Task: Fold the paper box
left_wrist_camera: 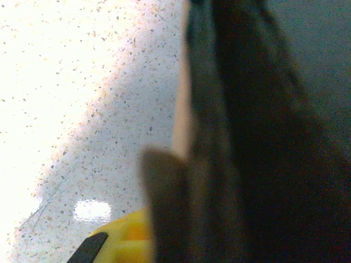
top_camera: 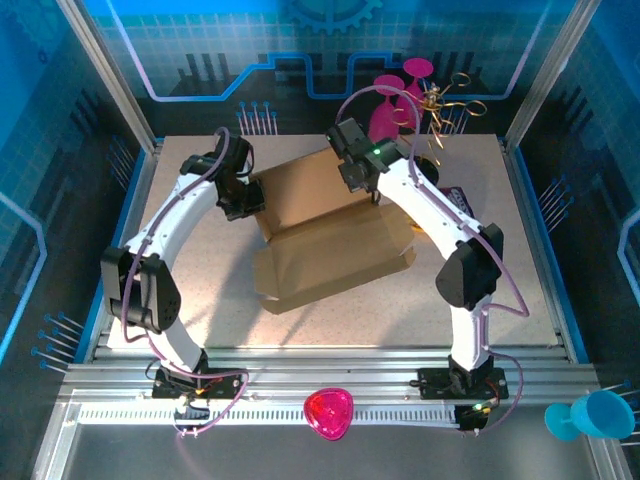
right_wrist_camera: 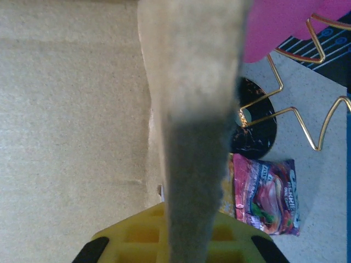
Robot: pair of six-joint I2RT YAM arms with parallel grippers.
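The paper box (top_camera: 330,245) is a plain brown cardboard mailer lying opened out in the middle of the table, with its rear panel raised. My left gripper (top_camera: 243,205) is at the rear panel's left edge. In the left wrist view a dark cardboard flap (left_wrist_camera: 219,164) runs upright through the left gripper (left_wrist_camera: 181,224), which is shut on it. My right gripper (top_camera: 362,183) is at the panel's right edge. In the right wrist view the right gripper (right_wrist_camera: 189,241) is shut on a flap edge (right_wrist_camera: 192,109), with the box's broad panel (right_wrist_camera: 71,137) to its left.
A purple-yellow snack packet (right_wrist_camera: 266,194) and a black disc (right_wrist_camera: 255,129) lie just right of the box. Pink goblets (top_camera: 395,100) and a gold wire stand (top_camera: 450,105) are at the back right. A pink object (top_camera: 328,413) sits on the near rail, a blue cup (top_camera: 590,415) at bottom right.
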